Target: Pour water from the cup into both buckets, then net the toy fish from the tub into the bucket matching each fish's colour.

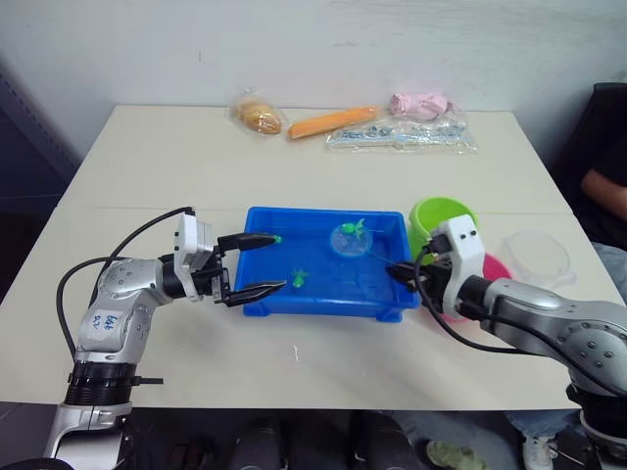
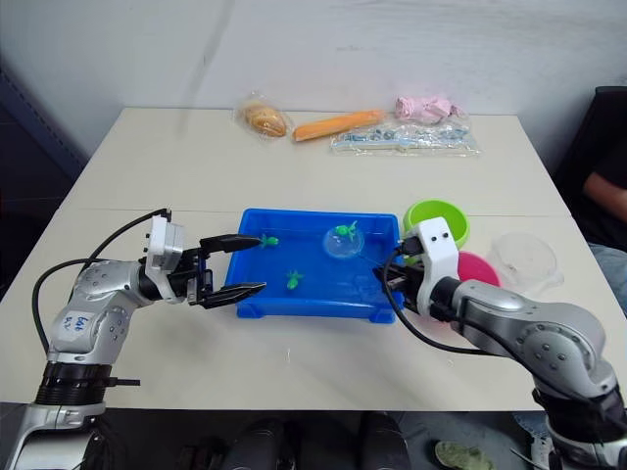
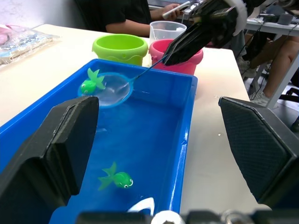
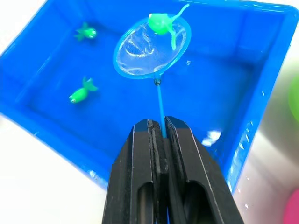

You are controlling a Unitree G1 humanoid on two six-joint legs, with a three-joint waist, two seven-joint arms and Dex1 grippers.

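handwritten scrawl on left forearm label, not legible

The tub is glossy blue plastic, wet and shiny. Tabletop looks matt and smooth, the cup is clear plastic.

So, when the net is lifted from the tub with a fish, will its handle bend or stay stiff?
The net has a very thin handle, so it may flex slightly. The green fish on its rim looks tiny and probably light. It sits near the edge, so it may slide off.
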